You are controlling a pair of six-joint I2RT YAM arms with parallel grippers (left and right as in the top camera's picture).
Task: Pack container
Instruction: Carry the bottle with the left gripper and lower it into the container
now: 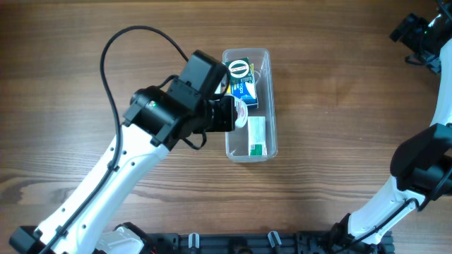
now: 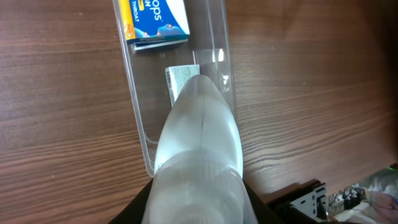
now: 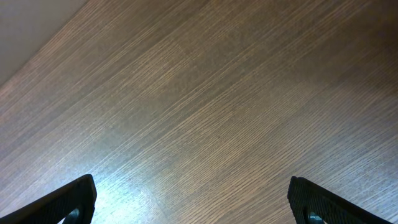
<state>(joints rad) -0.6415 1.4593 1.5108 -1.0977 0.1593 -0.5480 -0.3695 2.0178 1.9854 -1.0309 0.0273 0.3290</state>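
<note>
Hovering over the container (image 1: 271, 106), which lies just beyond the centre of the bench (image 1: 339, 85) toward its far edge, the left end effector (image 1: 237, 113) clamps a white item (image 2: 199, 143). The item is aligned lengthwise, probably to fit the narrow walls beside the white-and-green box (image 1: 244, 88). The right end effector (image 3: 193, 198) hangs wide open near the far right corner, out of the way.
</note>
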